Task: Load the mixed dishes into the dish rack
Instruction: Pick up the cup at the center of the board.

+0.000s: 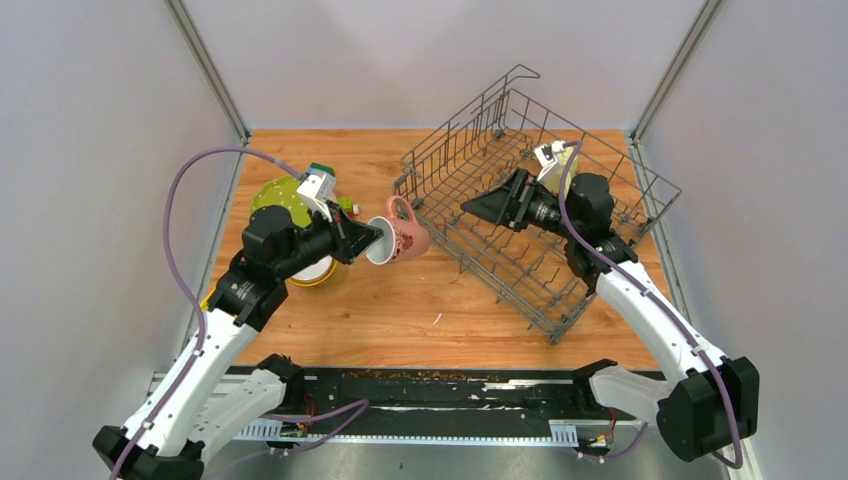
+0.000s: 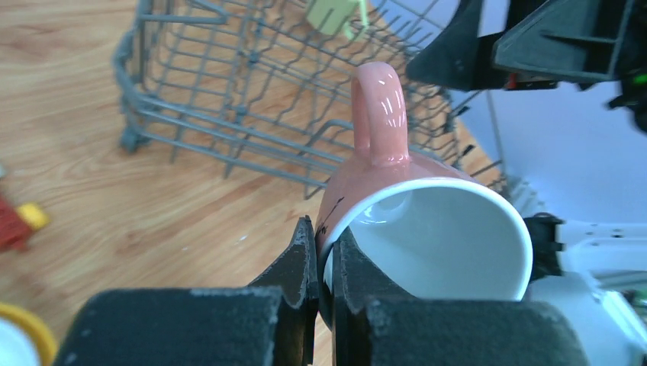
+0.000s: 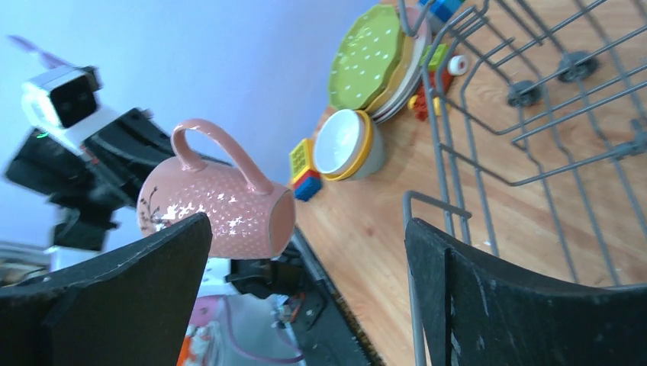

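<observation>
My left gripper is shut on the rim of a pink white-dotted mug, one finger inside and one outside. The mug hangs on its side above the wood, handle up, just left of the dish rack. Over the grey wire rack, my right gripper stands open and empty, pointing at the mug. A lime-green dotted plate tops a stack at the left, with a yellow bowl partly under the left arm. A pale-green mug sits far back in the rack.
Small coloured toy blocks lie by the bowl and the plates. The rack sits askew at the table's right, near the right wall. Bare wood lies between the arms' bases and the rack.
</observation>
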